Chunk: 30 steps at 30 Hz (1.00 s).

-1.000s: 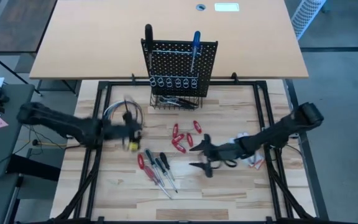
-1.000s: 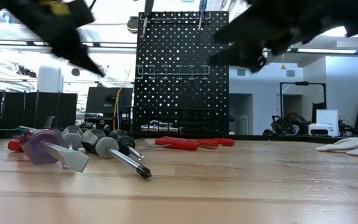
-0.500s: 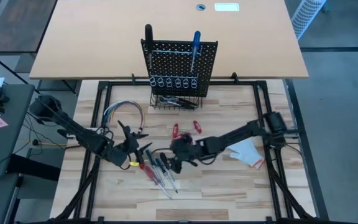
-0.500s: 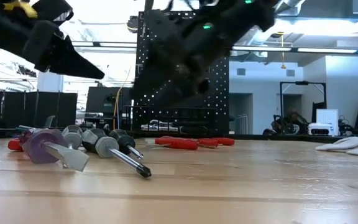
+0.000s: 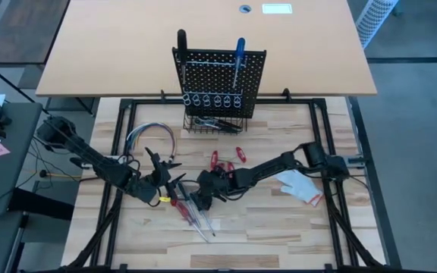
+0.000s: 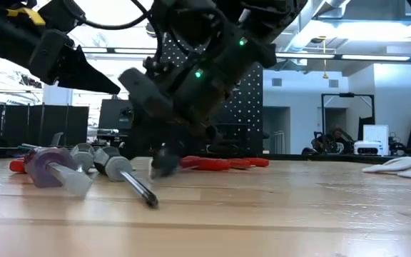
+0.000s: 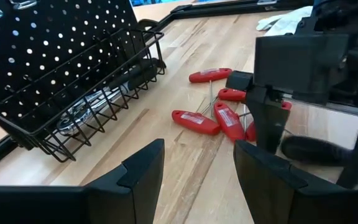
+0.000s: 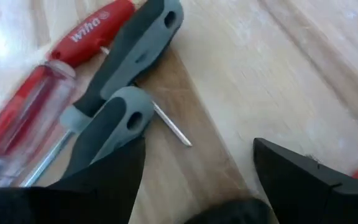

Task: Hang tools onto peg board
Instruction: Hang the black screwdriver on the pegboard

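From above, my right gripper (image 5: 201, 193) is low over a cluster of screwdrivers (image 5: 192, 208) lying on the wooden table (image 5: 279, 227), its fingers spread wide and empty, while my left gripper (image 5: 167, 177) waits just beside the same cluster, also open and holding nothing. The peg board (image 5: 218, 72) stands upright at the far side of the table, well apart from the loose tools, with two screwdrivers already hanging on it and a wire basket (image 5: 215, 125) at its base. From table height, my right gripper (image 6: 164, 158) hangs with its fingertips almost at the wood, right beside a black-handled screwdriver (image 6: 123, 171) whose steel shaft points forward. Through my left wrist camera, small red-handled tools (image 7: 219, 115) lie scattered near the basket (image 7: 92, 102), the right arm close beyond them. Through my right wrist camera, a grey and black handle (image 8: 126, 59) lies beside my open left finger, next to a red screwdriver (image 8: 89, 31). I judge these tools light and rigid; the rubbery handle should grip well at its thick middle, whereas the thin polished shaft would likely slip or roll.
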{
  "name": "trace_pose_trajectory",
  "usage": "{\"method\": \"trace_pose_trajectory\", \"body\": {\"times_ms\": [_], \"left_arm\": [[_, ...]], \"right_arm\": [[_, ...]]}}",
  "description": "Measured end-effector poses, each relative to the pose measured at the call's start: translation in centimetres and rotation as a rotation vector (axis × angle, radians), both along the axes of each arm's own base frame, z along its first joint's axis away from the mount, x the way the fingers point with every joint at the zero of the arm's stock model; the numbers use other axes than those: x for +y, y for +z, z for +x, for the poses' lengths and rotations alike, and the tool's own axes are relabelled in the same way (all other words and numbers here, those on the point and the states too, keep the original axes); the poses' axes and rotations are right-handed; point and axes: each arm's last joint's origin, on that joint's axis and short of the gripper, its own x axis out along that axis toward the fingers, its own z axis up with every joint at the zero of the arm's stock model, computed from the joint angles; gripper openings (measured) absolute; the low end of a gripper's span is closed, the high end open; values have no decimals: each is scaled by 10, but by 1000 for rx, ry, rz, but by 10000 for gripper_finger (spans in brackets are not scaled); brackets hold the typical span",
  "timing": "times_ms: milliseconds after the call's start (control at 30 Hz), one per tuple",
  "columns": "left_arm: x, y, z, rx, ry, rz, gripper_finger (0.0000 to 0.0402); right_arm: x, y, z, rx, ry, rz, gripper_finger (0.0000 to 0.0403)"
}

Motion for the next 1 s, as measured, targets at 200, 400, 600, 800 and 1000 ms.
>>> {"method": "trace_pose_trajectory", "body": {"times_ms": [200, 400, 600, 800, 1000], "left_arm": [[0, 0, 0, 2, 0, 0, 189], [0, -1, 0, 6, 1, 1, 189], [1, -2, -1, 15, 6, -4, 189], [1, -2, -1, 16, 7, -5, 189], [1, -3, -1, 17, 8, -6, 189]], "right_arm": [[-2, -2, -1, 20, 9, 3, 297], [-6, 2, -2, 34, 37, -23, 266], [-7, 1, -3, 54, 50, -35, 214], [-10, 6, -4, 62, 74, -55, 134], [-13, 40, -11, 16, 101, -159, 55]]}}
